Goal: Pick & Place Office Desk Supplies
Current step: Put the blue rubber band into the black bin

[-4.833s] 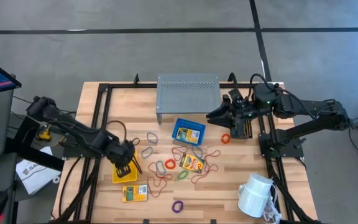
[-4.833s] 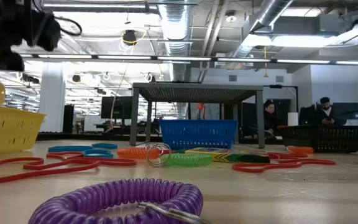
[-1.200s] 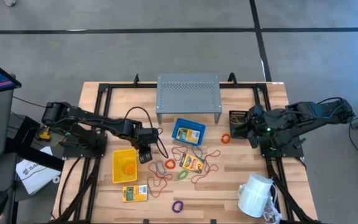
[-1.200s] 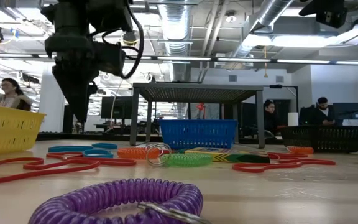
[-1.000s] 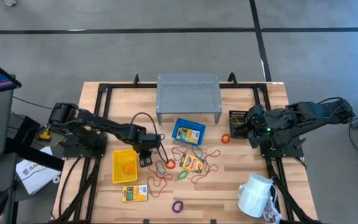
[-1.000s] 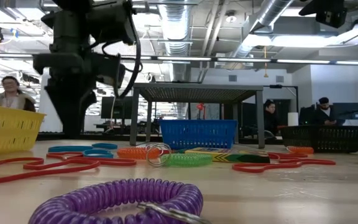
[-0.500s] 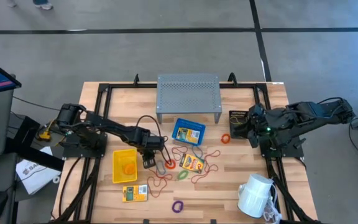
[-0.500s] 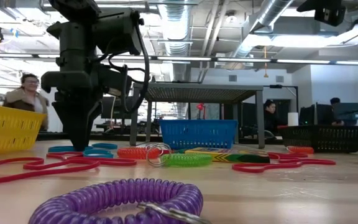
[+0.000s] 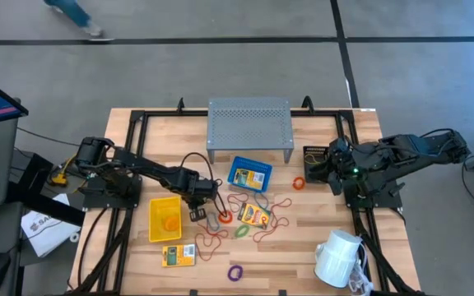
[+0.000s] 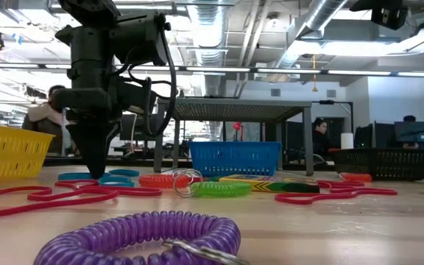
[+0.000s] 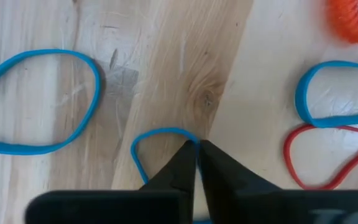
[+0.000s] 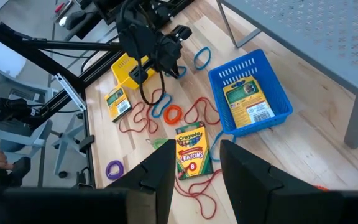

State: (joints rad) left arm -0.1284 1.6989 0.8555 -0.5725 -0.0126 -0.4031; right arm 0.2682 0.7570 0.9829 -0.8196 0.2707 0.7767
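Pale wooden planks of the table [image 9: 327, 197] carried the scatter of loops, packets and bins, and the left gripper [image 11: 197, 149] stood tips-down among the blue loops just beside the yellow bin [image 9: 164, 219]. Its fingers were pressed together to a point, and in the left wrist view the curved end of one thin blue loop [image 11: 157, 134] ran right up to the tips and vanished between them, so the band looked pinched at its rim, though the rest of it was hidden beneath the fingers. From the tips the loop trailed back under the gripper, lying flat on the wood, so a straight lift would probably let it hang free. Two other blue loops lay apart on either side. The right gripper [image 12: 194, 165], fingers parted and holding nothing, waited well apart near the black mesh bin [image 9: 315, 156] at the table's right edge, leaving the left arm plainly the nearer one
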